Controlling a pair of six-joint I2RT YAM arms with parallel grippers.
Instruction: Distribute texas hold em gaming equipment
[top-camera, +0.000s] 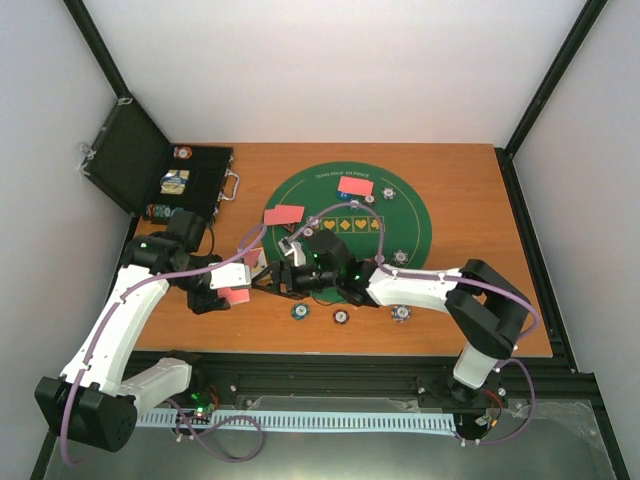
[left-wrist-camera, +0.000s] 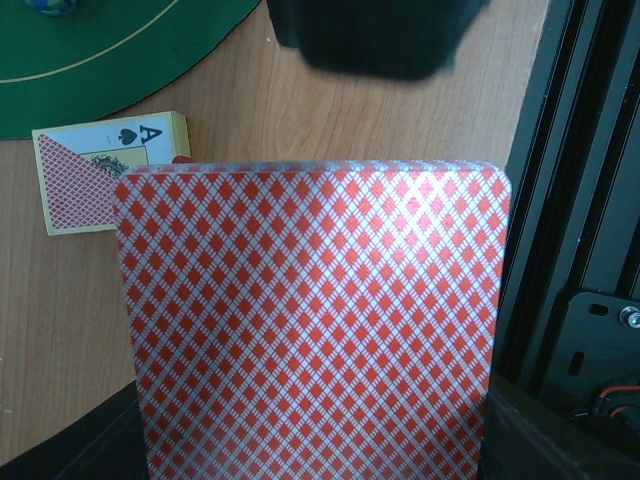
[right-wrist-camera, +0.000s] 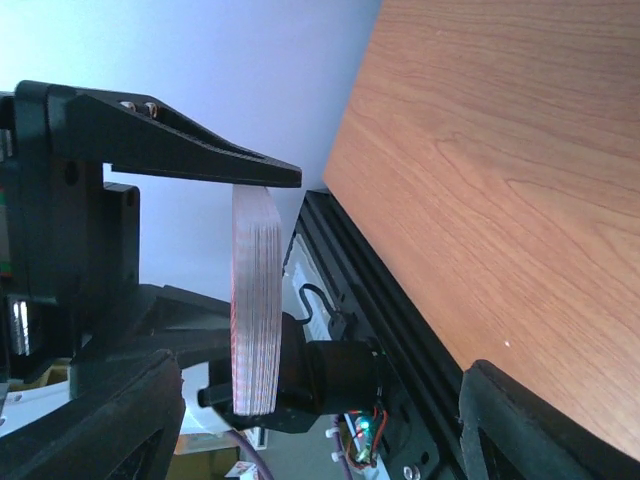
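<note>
Deck of red-backed cards (left-wrist-camera: 310, 320) clamped in the closed left gripper (top-camera: 230, 291), held off the wooden table (top-camera: 470, 200) near its front edge, left of the green felt mat (top-camera: 310, 190). Right gripper (top-camera: 262, 280) sits just beside the deck's free end, jaws spread wide and holding nothing, between deck and mat. Ace-of-spades card box (left-wrist-camera: 100, 170) lies on the wood beyond. Three poker chips (top-camera: 341, 317) lie by the mat's near rim. The deck's long axis runs out from the left gripper toward the right one. From the right wrist it shows edge-on, a thin upright stack.

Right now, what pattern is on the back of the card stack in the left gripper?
Red-and-white diamond lattice on the card stack, clearest in left wrist view.
</note>
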